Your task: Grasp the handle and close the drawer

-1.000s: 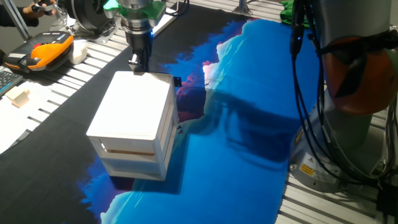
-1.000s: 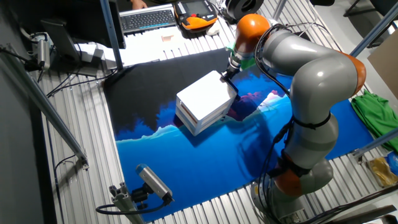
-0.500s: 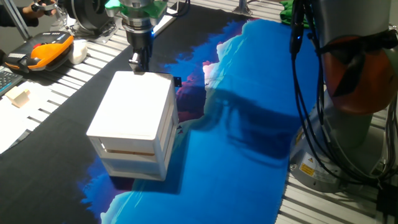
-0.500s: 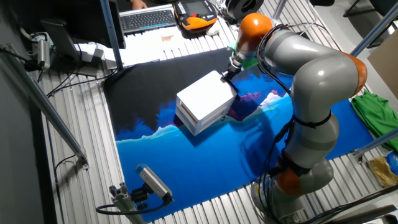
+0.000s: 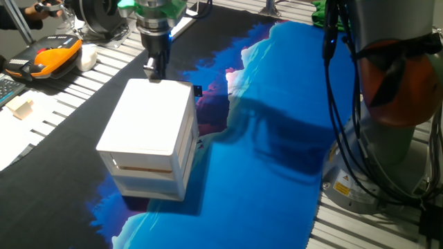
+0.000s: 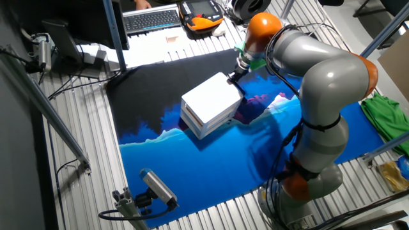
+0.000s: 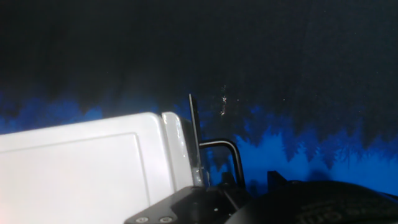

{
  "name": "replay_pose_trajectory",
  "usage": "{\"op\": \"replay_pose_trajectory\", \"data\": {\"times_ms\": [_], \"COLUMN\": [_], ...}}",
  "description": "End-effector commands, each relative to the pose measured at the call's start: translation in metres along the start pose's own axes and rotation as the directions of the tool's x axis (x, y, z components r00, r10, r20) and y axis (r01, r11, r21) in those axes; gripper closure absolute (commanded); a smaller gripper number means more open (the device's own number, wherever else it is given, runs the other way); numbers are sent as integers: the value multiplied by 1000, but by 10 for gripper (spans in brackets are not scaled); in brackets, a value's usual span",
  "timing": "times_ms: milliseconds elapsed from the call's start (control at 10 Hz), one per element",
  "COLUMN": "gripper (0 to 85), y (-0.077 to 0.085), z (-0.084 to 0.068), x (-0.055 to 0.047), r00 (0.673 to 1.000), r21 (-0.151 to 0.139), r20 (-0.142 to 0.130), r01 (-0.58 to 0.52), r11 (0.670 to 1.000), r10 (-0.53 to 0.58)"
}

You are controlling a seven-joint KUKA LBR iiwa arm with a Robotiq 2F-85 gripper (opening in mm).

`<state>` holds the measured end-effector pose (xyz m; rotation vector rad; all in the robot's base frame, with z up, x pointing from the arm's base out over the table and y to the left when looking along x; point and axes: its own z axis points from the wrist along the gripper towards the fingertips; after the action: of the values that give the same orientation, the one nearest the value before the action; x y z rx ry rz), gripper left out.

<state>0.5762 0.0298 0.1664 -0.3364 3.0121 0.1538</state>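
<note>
Drawer (image 5: 149,124), shallow white upper tier of the small white cabinet, is seen pushed in flush on the desk (image 5: 277,173); its thin black handle (image 7: 221,155) is met by the end effector (image 5: 154,69), whose grip cannot be told.

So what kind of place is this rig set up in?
Most likely a robotics lab or workshop. The arm works over a ribbed aluminium-profile table, with an orange teach pendant and a keyboard at the far edge, and a camera on a bracket at the near edge.
</note>
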Motion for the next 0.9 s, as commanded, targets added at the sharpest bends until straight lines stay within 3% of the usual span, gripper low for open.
{"op": "replay_pose_trajectory", "data": {"times_ms": [0,800], "gripper": [510,510], "y": [0,1], "z": [1,-3], "x": [0,0], "r00": [1000,1000], "r21": [-24,-63], "r20": [5,11], "r01": [-1,-9], "r11": [1000,998], "r10": [1,10]}}
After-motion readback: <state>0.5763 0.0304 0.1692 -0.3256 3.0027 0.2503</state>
